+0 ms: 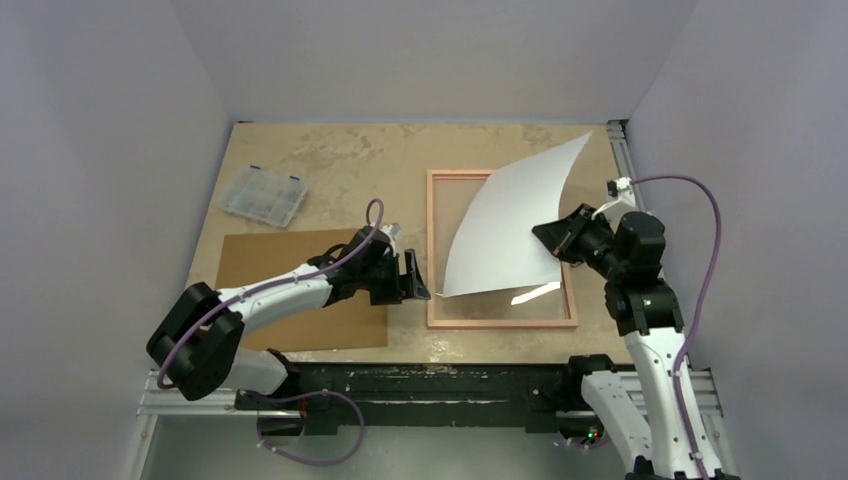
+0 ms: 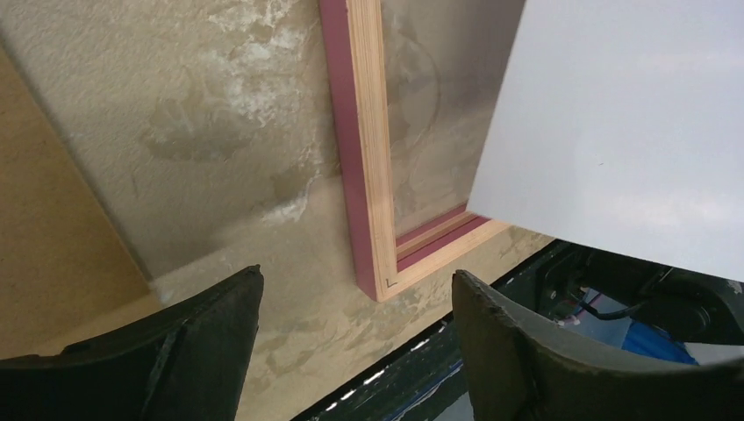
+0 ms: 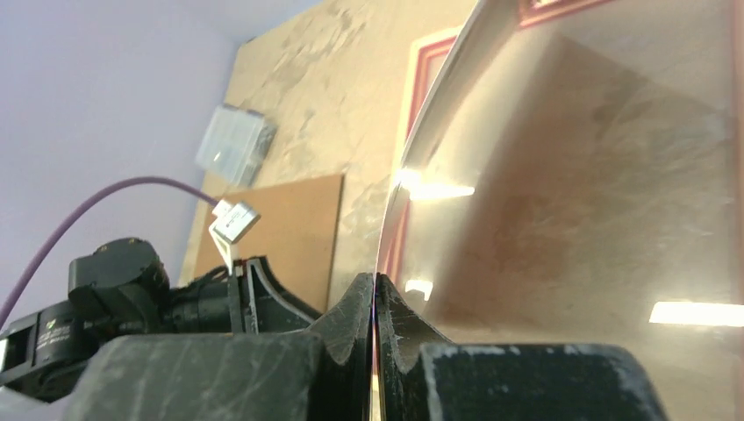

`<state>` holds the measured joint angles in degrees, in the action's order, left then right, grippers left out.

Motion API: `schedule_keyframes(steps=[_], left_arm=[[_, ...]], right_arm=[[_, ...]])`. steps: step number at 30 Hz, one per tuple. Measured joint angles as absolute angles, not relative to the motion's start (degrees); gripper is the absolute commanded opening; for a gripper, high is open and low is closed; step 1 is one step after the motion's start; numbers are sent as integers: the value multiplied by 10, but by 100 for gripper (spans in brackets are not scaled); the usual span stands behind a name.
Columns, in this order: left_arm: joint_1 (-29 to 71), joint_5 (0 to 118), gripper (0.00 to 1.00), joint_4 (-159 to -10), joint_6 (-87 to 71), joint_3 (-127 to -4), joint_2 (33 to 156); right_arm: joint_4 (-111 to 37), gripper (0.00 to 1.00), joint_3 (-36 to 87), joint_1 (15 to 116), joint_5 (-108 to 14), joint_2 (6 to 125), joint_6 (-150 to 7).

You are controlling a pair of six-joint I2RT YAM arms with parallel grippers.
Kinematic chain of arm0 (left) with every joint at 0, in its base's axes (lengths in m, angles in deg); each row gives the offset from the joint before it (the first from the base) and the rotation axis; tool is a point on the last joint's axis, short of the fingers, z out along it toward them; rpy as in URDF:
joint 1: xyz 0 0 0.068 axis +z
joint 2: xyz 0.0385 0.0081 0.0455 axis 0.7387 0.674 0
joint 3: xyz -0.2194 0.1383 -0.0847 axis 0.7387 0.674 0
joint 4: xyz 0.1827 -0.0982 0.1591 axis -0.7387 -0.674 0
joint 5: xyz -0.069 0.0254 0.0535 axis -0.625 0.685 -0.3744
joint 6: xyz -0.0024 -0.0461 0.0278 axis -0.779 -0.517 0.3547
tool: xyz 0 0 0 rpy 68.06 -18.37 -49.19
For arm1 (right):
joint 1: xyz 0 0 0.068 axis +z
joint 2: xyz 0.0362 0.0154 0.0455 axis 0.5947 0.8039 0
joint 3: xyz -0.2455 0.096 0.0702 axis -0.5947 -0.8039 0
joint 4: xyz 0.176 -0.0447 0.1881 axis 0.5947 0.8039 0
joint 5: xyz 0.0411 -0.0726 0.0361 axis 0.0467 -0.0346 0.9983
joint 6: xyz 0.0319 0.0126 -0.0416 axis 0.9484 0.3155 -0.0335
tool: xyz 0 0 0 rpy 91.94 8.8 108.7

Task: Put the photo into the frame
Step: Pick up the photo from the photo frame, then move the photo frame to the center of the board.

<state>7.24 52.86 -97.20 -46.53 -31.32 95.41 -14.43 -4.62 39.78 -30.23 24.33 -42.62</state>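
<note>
Clear plastic compartment box [image 1: 263, 195] far left on the mottled tan table [image 1: 330, 160], close behind the brown backing board. Nearer, plain brown backing board [image 1: 265, 255] flat on the table, partly covered by the left arm [image 1: 285, 290].

Next along, left gripper [image 1: 415, 280] [image 2: 357, 276] low over the table just outside the left rail of the frame [image 1: 432, 250] [image 2: 364, 175], near its near-left corner. Jaws spread wide, nothing between them; bare table and that frame corner seen through the gap from the left wrist.

Pinkish light-wood frame flat on the table, right of centre, clear pane glinting near its near rail.

Over the frame, photo [image 1: 510, 225] [image 2: 614, 132] [image 3: 430, 114] raised and curled, white back up, not seated. Low corner down by the frame's near-left corner, close to the left gripper; cannot tell whether touching the pane. Far-right corner lifted high, out beyond the frame's far-right corner.

At the right, right gripper [image 1: 555, 240] [image 3: 375, 298] pinched fully together on the photo's right edge, sheet seen edge-on between the fingers and bowing away from them.
</note>
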Motion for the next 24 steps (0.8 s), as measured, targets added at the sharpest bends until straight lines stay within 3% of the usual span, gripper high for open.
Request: schedule_keyframes(steps=[4, 9, 24], left_arm=[[57, 538, 70, -979, -470, -358, 1004], [28, 573, 55, -1022, -475, -438, 1071], [-13, 659, 14, -1098, -495, -510, 1167]], right_arm=[[-67, 0, 20, 398, -372, 238, -461], [-13, 0, 66, 398, -421, 238, -488], [11, 0, 69, 398, -414, 237, -501]])
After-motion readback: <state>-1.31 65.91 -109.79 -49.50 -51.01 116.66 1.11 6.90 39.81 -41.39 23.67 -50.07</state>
